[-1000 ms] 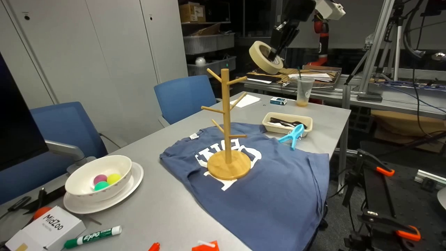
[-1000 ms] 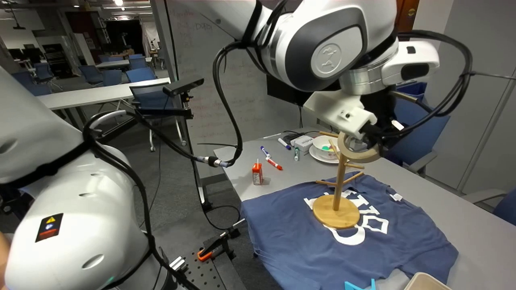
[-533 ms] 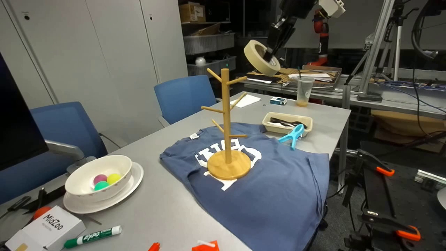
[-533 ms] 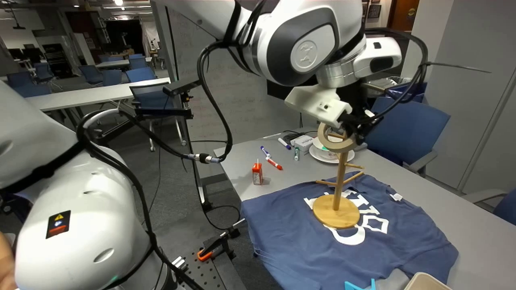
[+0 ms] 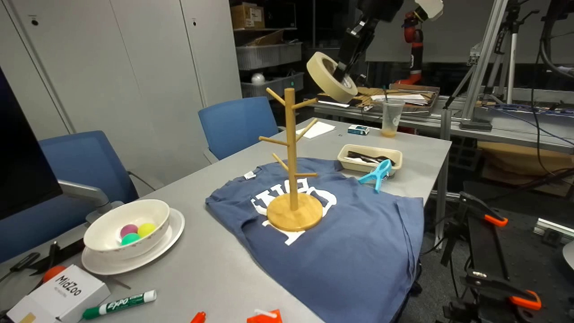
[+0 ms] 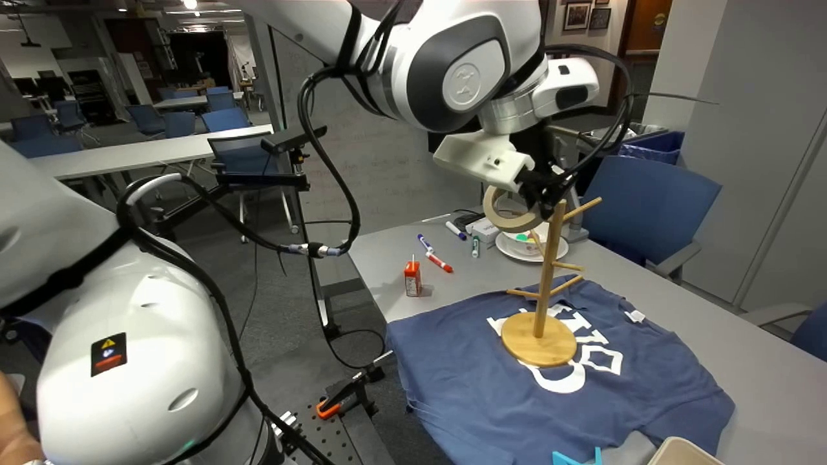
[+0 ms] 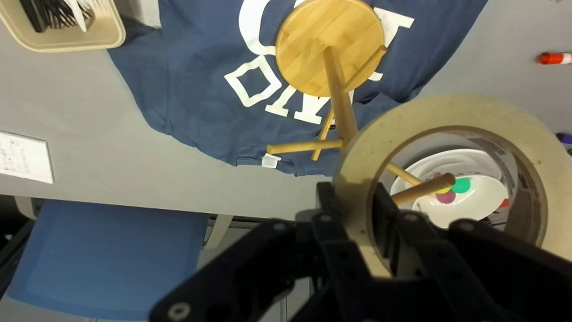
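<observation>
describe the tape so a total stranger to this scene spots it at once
On the grey table lies a blue shirt, and on that stands a branched wooden rack. Near the rack's top in both exterior views, the black end effector grips the tape. It is the pale, hollow ring held in the air, whereas the rack stands upright on the shirt.

masking tape roll point(image 5: 326, 84) | cream ring, printed inner core | tilted, ring wall pinched between the jaws | aloft, near the top of the upright wooden mug tree point(image 5: 292, 157)
</observation>
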Robot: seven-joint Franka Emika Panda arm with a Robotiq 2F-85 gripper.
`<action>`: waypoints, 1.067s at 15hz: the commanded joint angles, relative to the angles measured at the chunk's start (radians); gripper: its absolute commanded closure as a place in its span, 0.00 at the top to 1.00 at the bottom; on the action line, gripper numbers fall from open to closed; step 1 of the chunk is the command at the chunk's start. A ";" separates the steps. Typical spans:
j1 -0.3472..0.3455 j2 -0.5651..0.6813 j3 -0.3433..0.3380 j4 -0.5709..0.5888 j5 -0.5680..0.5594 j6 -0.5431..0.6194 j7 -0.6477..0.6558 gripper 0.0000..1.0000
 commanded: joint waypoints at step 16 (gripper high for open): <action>0.040 0.230 0.038 0.080 0.054 0.114 -0.029 0.06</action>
